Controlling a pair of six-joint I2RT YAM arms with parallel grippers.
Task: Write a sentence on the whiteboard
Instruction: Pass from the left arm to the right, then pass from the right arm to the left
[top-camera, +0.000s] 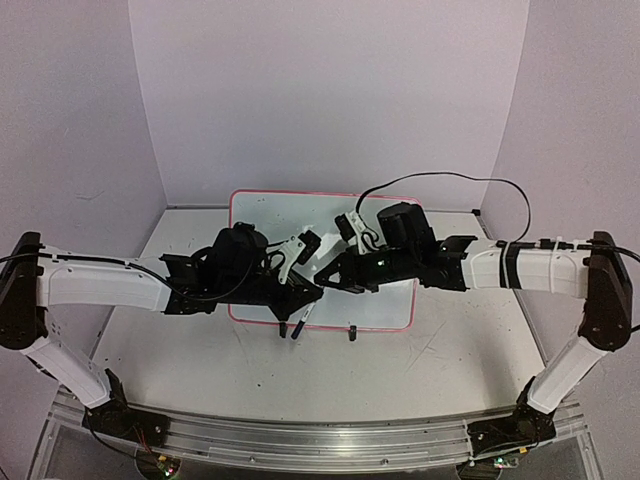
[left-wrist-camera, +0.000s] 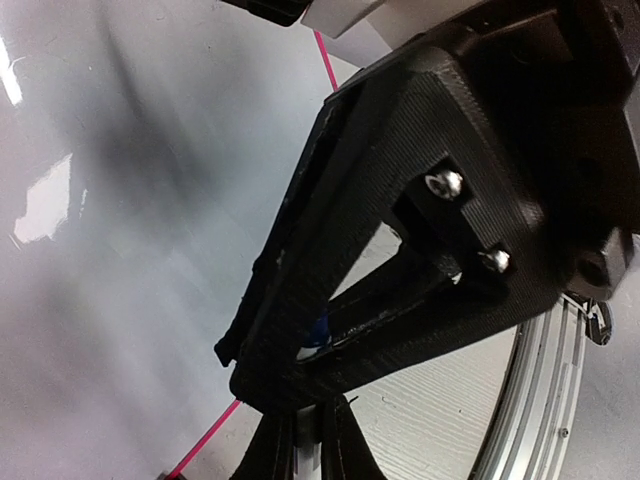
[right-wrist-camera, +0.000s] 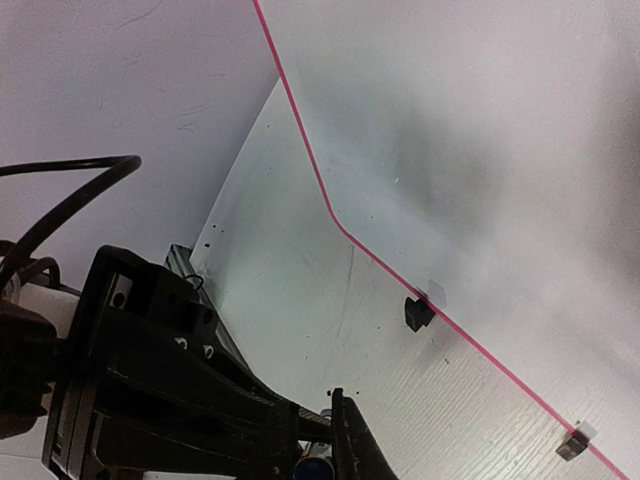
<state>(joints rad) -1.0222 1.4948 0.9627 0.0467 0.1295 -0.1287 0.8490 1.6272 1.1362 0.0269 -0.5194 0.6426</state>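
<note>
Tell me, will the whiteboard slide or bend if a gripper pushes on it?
The whiteboard looks flat and stiff, so it probably will not bend. Its glossy face seems slippery. Its clip feet are small, so a sideways push could slide it on the table.

A white table (top-camera: 200, 360) is enclosed by plain pale walls (top-camera: 330, 90) on three sides; a metal rail (top-camera: 320, 440) is fixed along its near edge.
</note>
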